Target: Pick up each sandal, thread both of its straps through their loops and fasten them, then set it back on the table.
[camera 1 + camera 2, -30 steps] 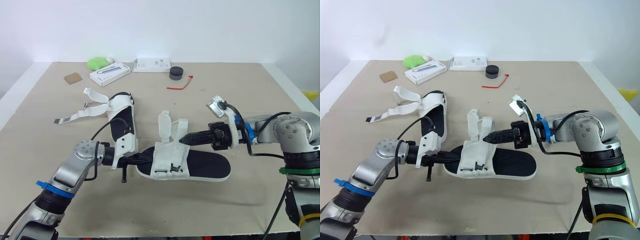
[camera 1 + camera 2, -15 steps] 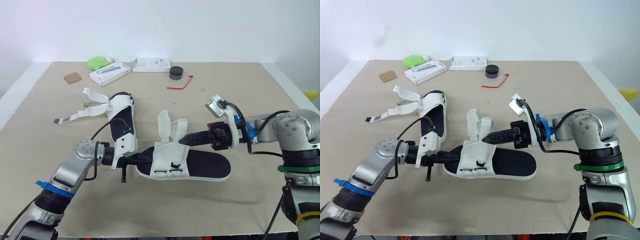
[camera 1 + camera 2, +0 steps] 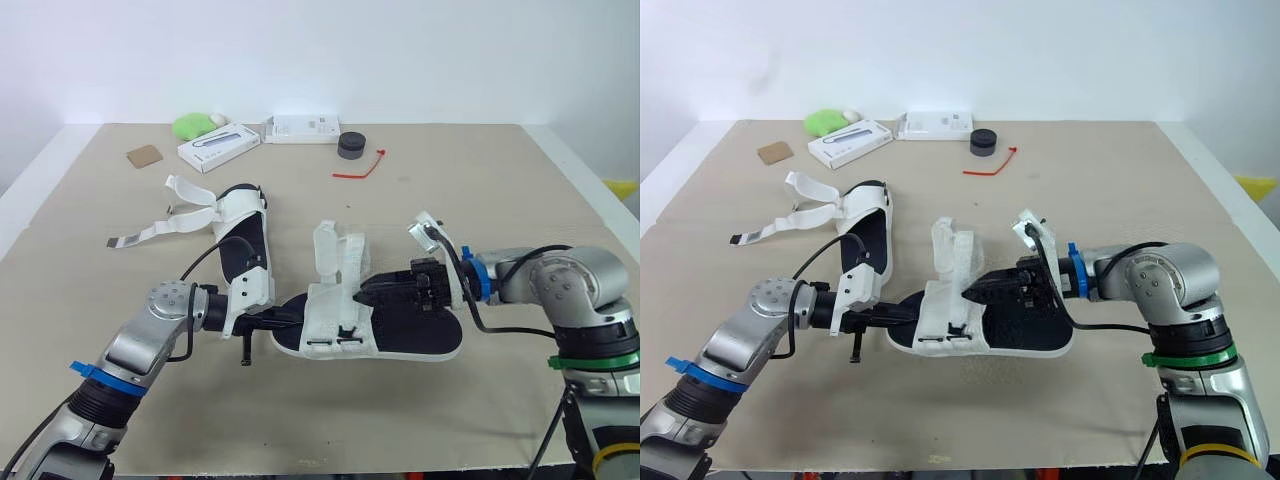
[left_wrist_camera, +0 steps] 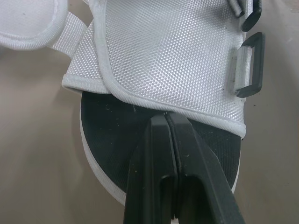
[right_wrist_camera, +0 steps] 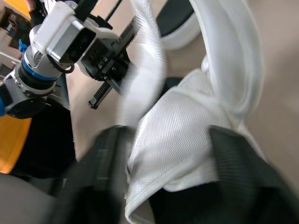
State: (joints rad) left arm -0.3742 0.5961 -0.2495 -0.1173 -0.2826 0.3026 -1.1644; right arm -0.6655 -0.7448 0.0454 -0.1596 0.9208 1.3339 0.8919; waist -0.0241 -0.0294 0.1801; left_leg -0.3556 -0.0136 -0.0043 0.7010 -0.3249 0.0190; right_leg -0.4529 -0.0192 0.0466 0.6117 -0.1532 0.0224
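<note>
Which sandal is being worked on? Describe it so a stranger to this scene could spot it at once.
On the beige table, two white sandals with black footbeds lie near the middle. The one meant is the nearer sandal, lying crosswise between the left gripper and right gripper. Unlike the far sandal, whose long straps splay flat to the left, its straps stand upright.

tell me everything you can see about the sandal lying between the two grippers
The white and black sandal lies flat on the beige table, toward its front. It has a black footbed rimmed by a white sole, and a white woven-fabric upper with black plastic loops on one side. Its white straps are unfastened and stand up loose. The left gripper, shut, touches the footbed at the upper's edge; the right gripper, open, straddles the upper from the other end.
</note>
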